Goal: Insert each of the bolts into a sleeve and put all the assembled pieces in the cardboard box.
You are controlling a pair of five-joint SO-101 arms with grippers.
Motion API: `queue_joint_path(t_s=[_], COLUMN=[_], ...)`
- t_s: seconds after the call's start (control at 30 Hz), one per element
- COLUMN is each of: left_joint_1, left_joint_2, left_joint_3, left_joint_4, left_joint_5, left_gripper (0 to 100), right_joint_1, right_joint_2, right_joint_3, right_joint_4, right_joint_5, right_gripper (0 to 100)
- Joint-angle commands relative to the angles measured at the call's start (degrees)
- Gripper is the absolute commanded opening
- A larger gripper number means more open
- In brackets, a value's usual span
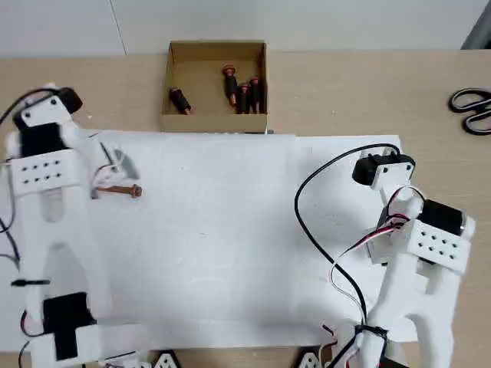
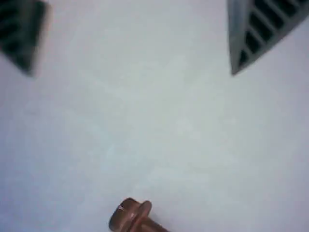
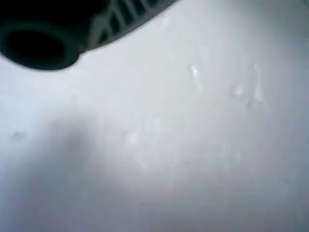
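A bolt [image 1: 119, 190] lies flat on the white sheet [image 1: 230, 245], its long axis pointing sideways and its head toward the right arm. It sits just beside my left pincer [image 1: 113, 170], whose jaws are spread and empty. The right pincer [image 1: 383, 170] is well apart, and I cannot tell whether it is released or clenched.

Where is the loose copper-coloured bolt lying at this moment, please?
The bolt lies on the white sheet at the left side of the high view, close beside the left hand, below and left of the cardboard box.
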Motion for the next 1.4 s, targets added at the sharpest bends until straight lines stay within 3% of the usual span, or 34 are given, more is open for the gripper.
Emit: queue_joint_path(t_s=[0.0, 0.33, 0.47, 0.53, 0.63, 0.77, 1.03, 1.2, 1.37], left_joint_1=[-2.02, -1.93, -2.64, -1.76, 0.62, 4.75, 5.63, 5.27, 4.31], left_joint_2=[-5.27, -7.47, -6.51, -5.63, -3.60, -0.97, -0.62, 0.35, 5.89], left_joint_3=[-3.38, -3.74, -2.77, -2.59, -2.68, -2.86, -2.59, -2.24, -2.24], left_joint_4=[1.58, -2.81, -3.34, -5.27, -9.32, -9.32, -6.68, -4.57, -5.80], left_joint_5=[-6.33, -6.24, -9.32, -17.67, -24.70, -42.90, -71.21, -86.42, -96.88], left_gripper=[12, 8, 8, 8, 8, 8, 8, 8, 8], right_joint_1=[0.22, 0.13, 0.13, 0.13, 0.13, 0.13, 0.31, 0.22, 0.22], right_joint_2=[-1.80, -1.80, -1.80, -1.80, -1.80, -1.80, -1.89, -2.15, -2.15], right_joint_3=[-0.62, -0.53, -0.44, -0.44, -0.35, -0.35, -0.35, -0.35, -0.35], right_joint_4=[0.13, 0.13, 0.13, 0.22, 0.40, 0.13, 0.57, 0.48, 0.57], right_joint_5=[0.53, 0.53, 0.26, 0.09, 0.09, 0.18, 0.18, 0.18, 0.18], right_gripper=[0.3, 0.3, 0.3, 0.3, 0.3, 0.3, 0.4, 0.4, 0.4])
